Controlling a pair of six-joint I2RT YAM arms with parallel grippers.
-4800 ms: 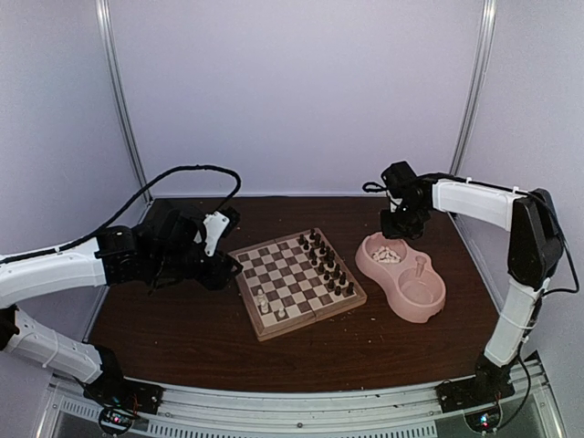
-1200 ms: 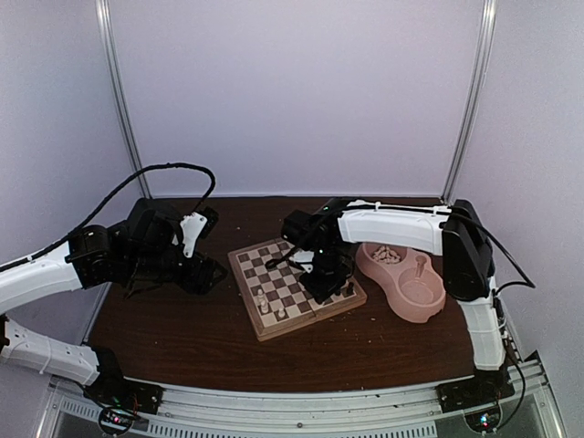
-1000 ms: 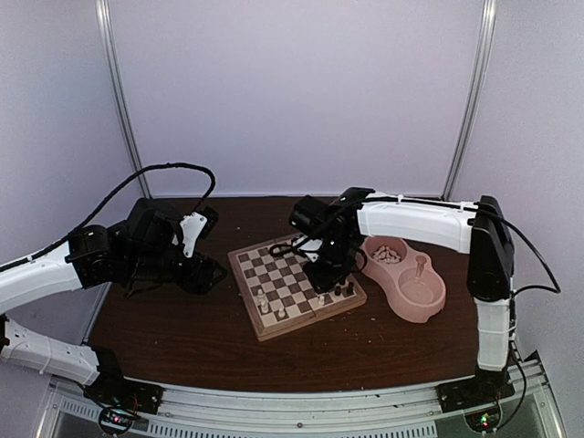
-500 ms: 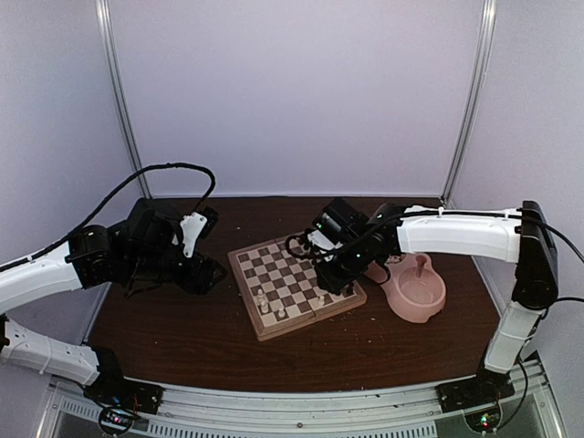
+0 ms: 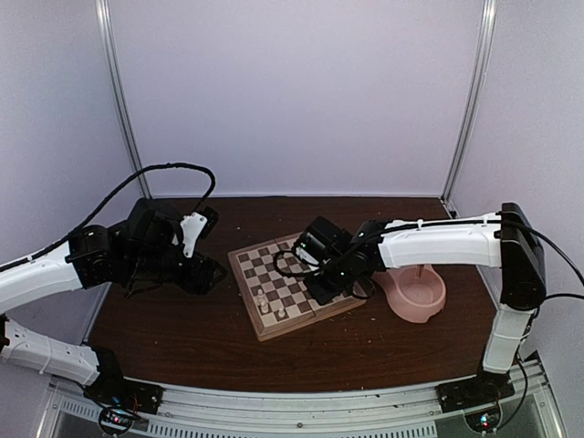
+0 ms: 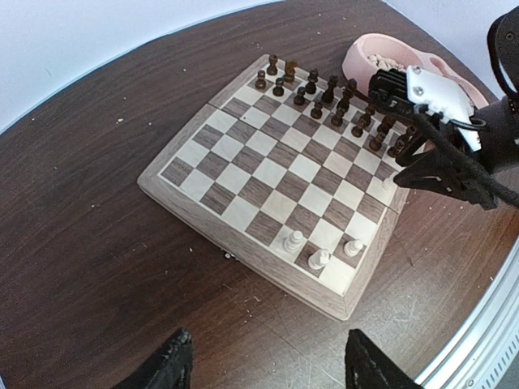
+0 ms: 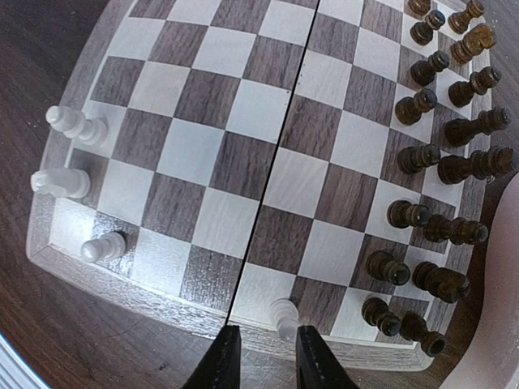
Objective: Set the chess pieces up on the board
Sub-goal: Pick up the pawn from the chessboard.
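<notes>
The board (image 5: 266,266) lies mid-table, also in the left wrist view (image 6: 268,170) and the right wrist view (image 7: 268,121). Three cream chess pieces (image 7: 58,181) stand at its near-left corner (image 6: 319,258). My right gripper (image 5: 319,290) is low over the board's near edge (image 7: 270,361). Its jaws are a little apart, with one cream piece (image 7: 284,314) standing on an edge square between the tips. The piece is close to the right finger (image 7: 318,361) and clear of the left one. My left gripper (image 6: 272,373) is open and empty over bare table left of the board (image 5: 214,272).
Dark pieces (image 7: 442,154) fill two rows along the board's far-right side (image 6: 324,97). The pink double bowl (image 5: 420,297) sits right of the board, with more cream pieces in its far cup (image 6: 381,58). The right arm spans the board's right half.
My right arm came from the pink bowl to the board and is still moving low at its near edge. The left arm has stayed still over the last second.
</notes>
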